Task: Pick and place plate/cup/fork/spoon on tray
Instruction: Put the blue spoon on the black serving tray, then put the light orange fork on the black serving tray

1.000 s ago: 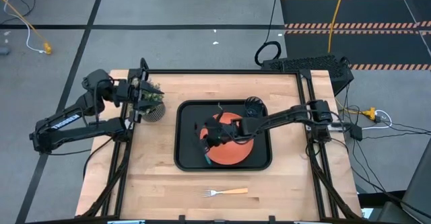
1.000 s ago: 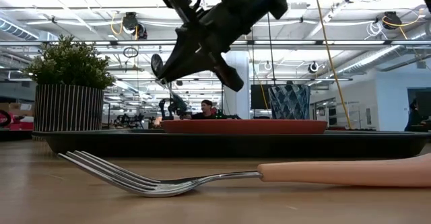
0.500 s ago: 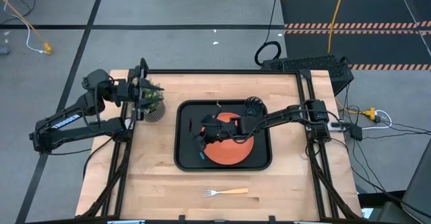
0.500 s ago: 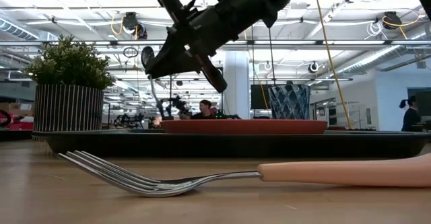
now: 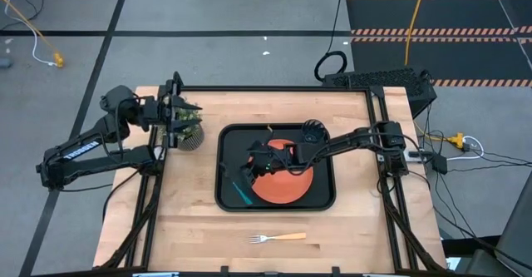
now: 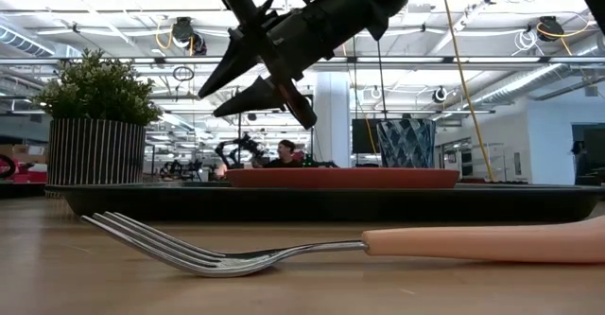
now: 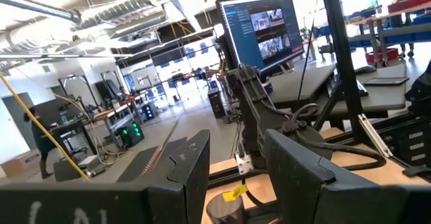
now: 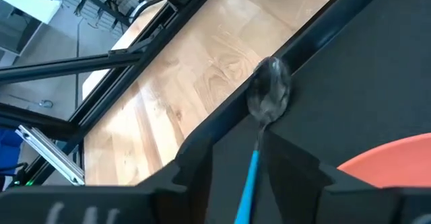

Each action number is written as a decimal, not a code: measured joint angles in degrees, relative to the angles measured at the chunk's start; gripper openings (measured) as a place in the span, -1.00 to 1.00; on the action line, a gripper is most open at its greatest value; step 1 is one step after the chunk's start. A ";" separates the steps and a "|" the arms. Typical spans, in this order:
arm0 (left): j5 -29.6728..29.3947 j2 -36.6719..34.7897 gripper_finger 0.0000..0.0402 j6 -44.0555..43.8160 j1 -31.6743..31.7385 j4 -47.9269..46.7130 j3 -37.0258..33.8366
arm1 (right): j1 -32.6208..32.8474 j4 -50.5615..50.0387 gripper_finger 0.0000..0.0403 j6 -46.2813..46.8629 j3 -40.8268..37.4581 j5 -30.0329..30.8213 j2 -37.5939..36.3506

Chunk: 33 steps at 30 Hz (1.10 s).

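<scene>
Spoon's down on the tray, right claw apart above it.
Spoon [image 5: 241,191] lies in the tray's [image 5: 324,202] left part beside the plate [image 5: 284,175], bowl toward the left rim, clear of the right gripper [image 5: 252,165], whose fingers are spread and empty. Cup [image 5: 312,131] sits at the tray's far right corner. Fork [image 5: 278,238] lies off the tray near the table's front edge, long axis left-right, nearer the right arm. Left gripper [image 5: 172,121] parked by the plant [image 5: 189,130], fingers apart.

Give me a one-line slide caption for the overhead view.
Right claw open above the tray, spoon lying beside the plate; fork on the table.
</scene>
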 joint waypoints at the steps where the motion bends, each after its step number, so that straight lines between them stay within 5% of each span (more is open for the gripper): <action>1: -0.01 0.00 -0.28 -0.03 0.00 -0.26 0.00 | 0.00 0.03 -0.33 -0.02 0.00 -0.07 0.00; 11: 0.00 0.00 -0.28 0.33 0.00 -1.77 0.00 | 4.09 -1.95 -0.21 -3.30 0.06 -23.37 -4.69; 15: 0.00 0.00 -0.28 0.78 0.00 -2.06 0.00 | 9.30 -8.31 -0.30 -6.28 0.04 -24.73 -6.96; 27: 3.72 6.87 -0.28 1.37 -8.34 -3.53 0.11 | 14.95 -42.75 -0.43 -9.65 0.02 -6.64 -12.87; 33: -7.15 13.37 -0.28 3.61 -16.47 -8.40 0.09 | 13.44 -60.33 -0.43 -9.28 -0.02 11.67 -20.45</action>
